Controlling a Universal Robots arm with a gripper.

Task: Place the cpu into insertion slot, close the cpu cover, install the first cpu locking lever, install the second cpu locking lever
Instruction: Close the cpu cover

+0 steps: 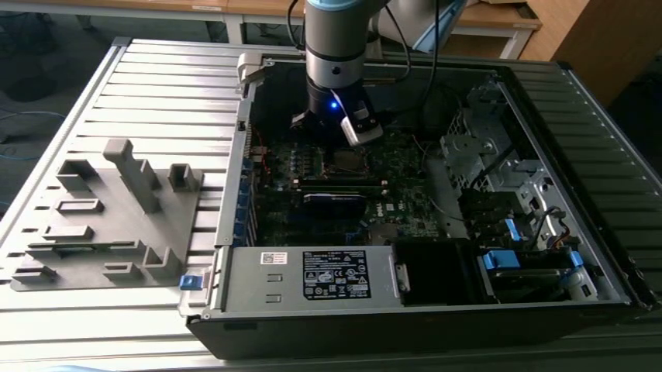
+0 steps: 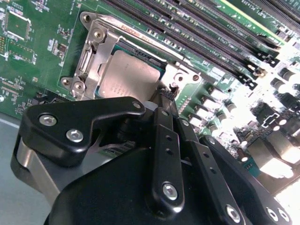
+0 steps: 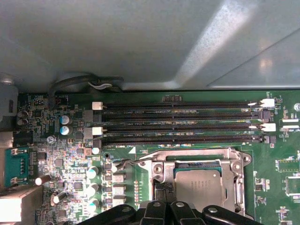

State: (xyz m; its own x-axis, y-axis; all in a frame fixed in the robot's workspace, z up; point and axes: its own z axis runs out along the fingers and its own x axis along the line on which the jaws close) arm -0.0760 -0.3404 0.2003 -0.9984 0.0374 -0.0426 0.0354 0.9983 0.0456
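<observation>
The open computer case [image 1: 435,310] holds the motherboard [image 1: 310,213], with the arm [image 1: 336,46] over its far middle. The gripper [image 2: 166,93], its tips drawn narrowly together, is at the edge of the insertion slot [image 2: 76,84]. The cpu [image 2: 129,75] lies inside, with the cpu cover [image 2: 180,74] flat around it. Memory slots [image 2: 197,42] crowd just beside.

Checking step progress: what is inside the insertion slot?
The cpu, grey top up, lies there, with the silver cpu cover framing it. The pincer hides part of its edge, and the contacts under the chip cannot be seen.

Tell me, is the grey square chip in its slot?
In. The flat grey metal square chip lies inside the silver-rimmed square socket, framed on all sides.
</observation>
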